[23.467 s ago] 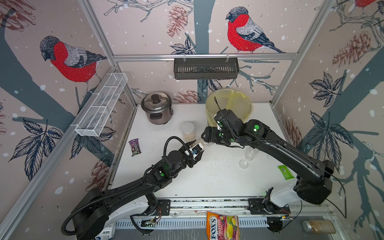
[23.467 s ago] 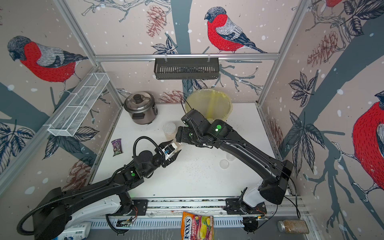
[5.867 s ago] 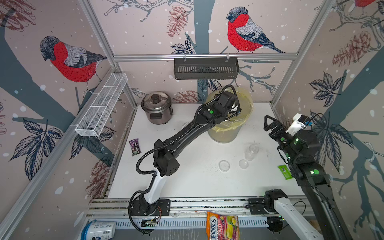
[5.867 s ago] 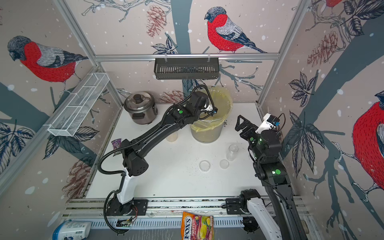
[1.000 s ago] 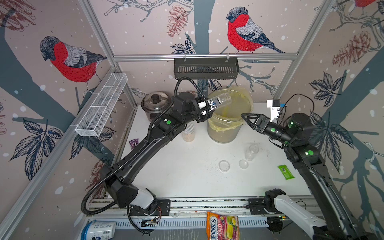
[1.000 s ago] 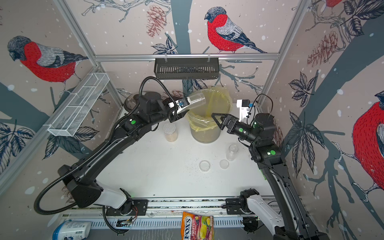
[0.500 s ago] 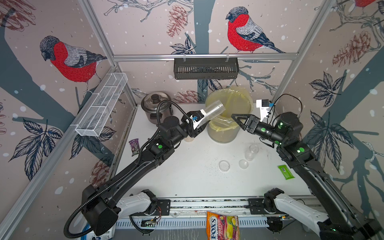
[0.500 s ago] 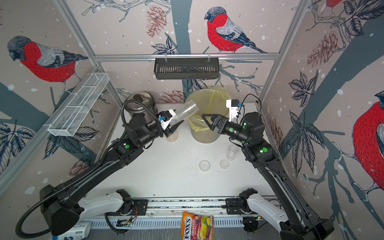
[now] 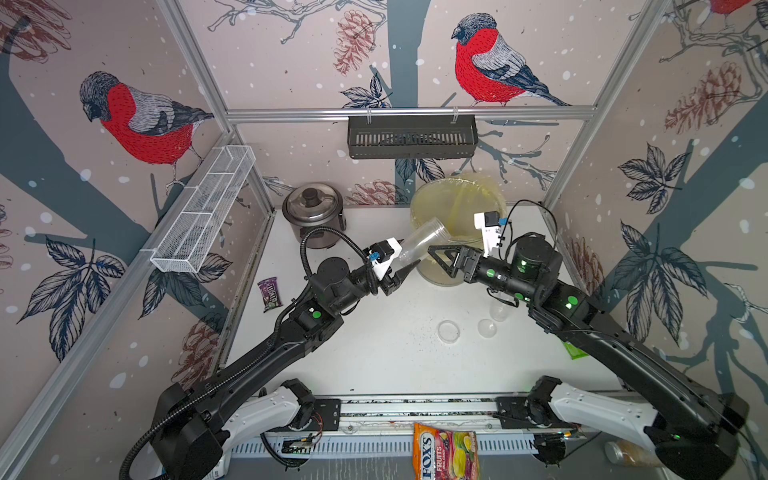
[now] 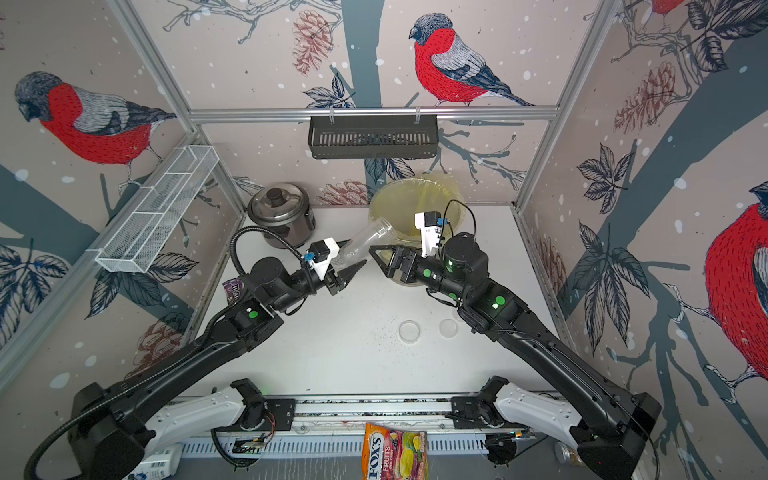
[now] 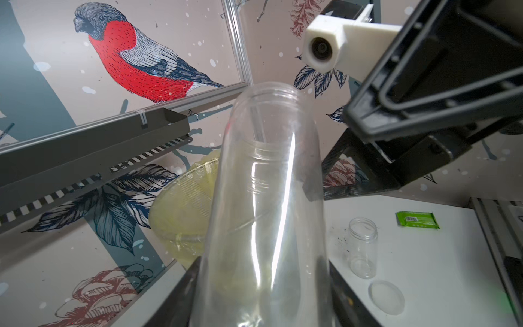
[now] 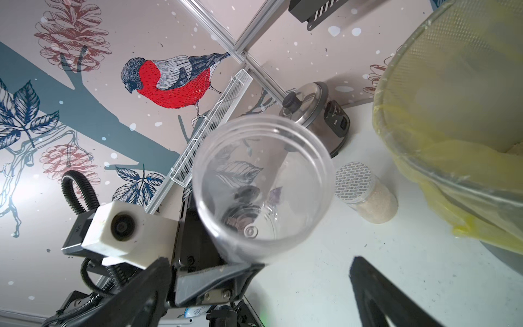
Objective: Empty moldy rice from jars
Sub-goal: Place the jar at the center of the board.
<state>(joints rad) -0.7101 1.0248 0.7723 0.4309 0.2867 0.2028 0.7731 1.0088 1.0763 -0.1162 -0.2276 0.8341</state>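
Note:
My left gripper is shut on the base of a narrow clear jar. That jar is lidless, looks empty and tilts up with its mouth toward the bin. My right gripper stands open just off the mouth, touching nothing. A wider jar with a silver dotted lid stands on the table holding beige moldy rice. Another narrow jar stands empty and open at the right.
A translucent bin with a yellow bag stands behind both grippers. A rice cooker is at the back left. Two clear lids, a green packet and a purple candy packet lie on the white table.
The left arm has drawn back from over the bin and come lower, still holding the jar. My right gripper has moved left toward the jar's mouth and stayed open.

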